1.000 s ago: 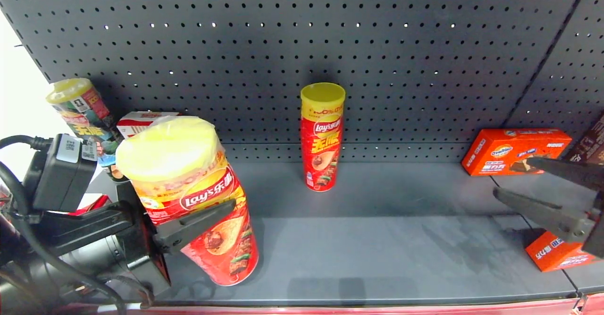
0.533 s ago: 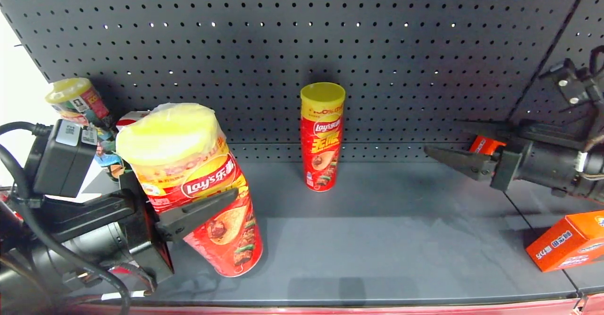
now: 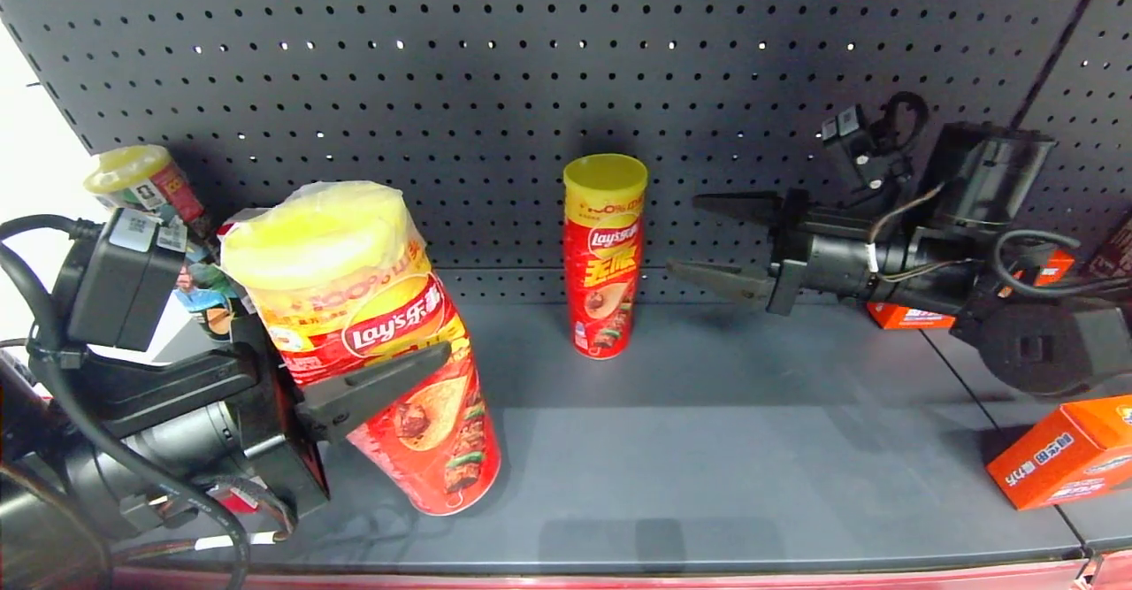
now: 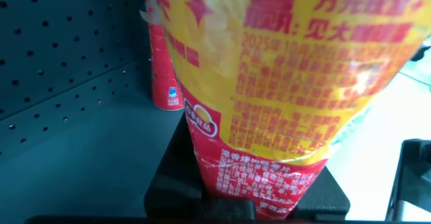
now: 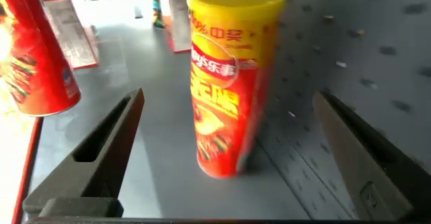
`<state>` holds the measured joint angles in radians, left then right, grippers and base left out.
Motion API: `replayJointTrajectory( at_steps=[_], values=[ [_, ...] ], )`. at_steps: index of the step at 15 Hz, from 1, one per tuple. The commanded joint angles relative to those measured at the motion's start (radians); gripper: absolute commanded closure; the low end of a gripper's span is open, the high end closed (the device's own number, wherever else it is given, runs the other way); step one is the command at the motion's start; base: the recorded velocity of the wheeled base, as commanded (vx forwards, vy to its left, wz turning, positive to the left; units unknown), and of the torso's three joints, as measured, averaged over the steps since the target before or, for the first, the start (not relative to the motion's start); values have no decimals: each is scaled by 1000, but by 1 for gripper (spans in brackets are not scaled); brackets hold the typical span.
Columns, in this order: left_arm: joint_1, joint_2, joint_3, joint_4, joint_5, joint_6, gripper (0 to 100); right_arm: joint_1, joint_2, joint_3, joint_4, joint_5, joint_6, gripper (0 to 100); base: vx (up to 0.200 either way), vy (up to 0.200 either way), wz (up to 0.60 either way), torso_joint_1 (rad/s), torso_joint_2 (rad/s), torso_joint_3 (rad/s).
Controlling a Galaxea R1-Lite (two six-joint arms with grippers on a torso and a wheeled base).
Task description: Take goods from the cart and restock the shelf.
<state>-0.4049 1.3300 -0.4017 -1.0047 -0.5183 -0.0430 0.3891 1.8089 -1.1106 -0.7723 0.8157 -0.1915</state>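
The chips can (image 3: 371, 342) is tilted and clamped in the left gripper (image 3: 389, 369), at 8 o'clock on the shelf (image 3: 707, 466). A second can (image 3: 604, 258) stands upright at 12 o'clock. The right gripper (image 3: 683, 234) is just beside it at its 3 o'clock, fingers spread apart.

left gripper (image 3: 389, 367) clamps tilted chip can (image 3: 371, 325), shelf (image 3: 707, 457) front-left | second can (image 3: 603, 258) upright, back centre | right gripper (image 3: 688, 234) spread, just beside it
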Motion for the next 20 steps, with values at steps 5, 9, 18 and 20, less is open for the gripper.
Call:
replayJointTrajectory(
  at_steps=[5, 9, 18, 20],
  values=[
    [1, 3, -5, 0, 0, 0, 100, 39, 184, -109, -7, 11, 1, 0, 0, 0, 0, 0, 0, 0],
    [29, 3, -8, 0, -2, 0, 100, 45, 240, -138, -19, 11, 1, 0, 0, 0, 0, 0, 0, 0],
    [29, 5, -12, 0, 0, 0, 100, 66, 345, -212, -56, 11, 7, 0, 0, 0, 0, 0, 0, 0],
    [29, 5, -11, 1, 3, 0, 100, 86, 368, -244, -56, 6, 10, 0, 0, 0, 0, 0, 0, 0]
  ],
)
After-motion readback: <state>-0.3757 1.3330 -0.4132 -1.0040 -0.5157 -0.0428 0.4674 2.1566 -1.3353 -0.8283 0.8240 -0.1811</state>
